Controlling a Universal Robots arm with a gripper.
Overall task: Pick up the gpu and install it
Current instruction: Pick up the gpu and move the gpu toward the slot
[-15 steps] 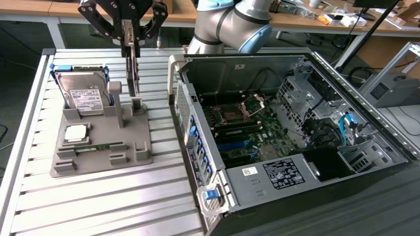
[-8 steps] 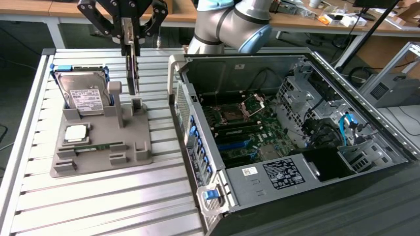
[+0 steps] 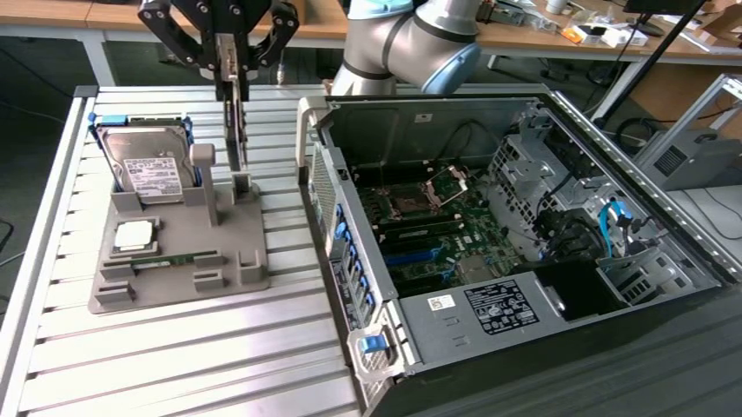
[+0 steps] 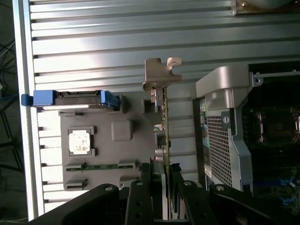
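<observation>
Gripper (image 3: pixel 238 71) closed on the gpu (image 3: pixel 238 130), jaws pinching the thin card's top edge from both sides. Card hangs upright, edge-on in the exterior view. The wrist view gives the same grip: gripper (image 4: pixel 165 169) straddles the gpu (image 4: pixel 164 119), with the silvery end bracket (image 4: pixel 158 75) at the card's far end.

Going from the exterior view's left to its right:
- The hard drive (image 3: pixel 145 169) with blue rails stands in the gray holder (image 3: pixel 232 269).
- The processor chip (image 3: pixel 134 234) and memory stick (image 3: pixel 174 261) sit in their pockets in front of the drive. All three look untouched.
- The gpu hangs over the holder's slotted post at that holder's right side. Its lower edge is at or just above the slot; cannot tell whether it is fully clear.
- The holder rests on the slatted metal desk (image 3: pixel 174 356).
- The open computer case (image 3: pixel 464 334) sits just beside the holder, on its side, with the motherboard (image 3: pixel 429 243) exposed. No card is seated in it.

Progress, as a judgement: the grasp is done and the pick-up is at or near lift-out. The card is over the holder, not over the case. The carry to the case and the seating on the motherboard are not yet done, so this is roughly the first third of the task.
</observation>
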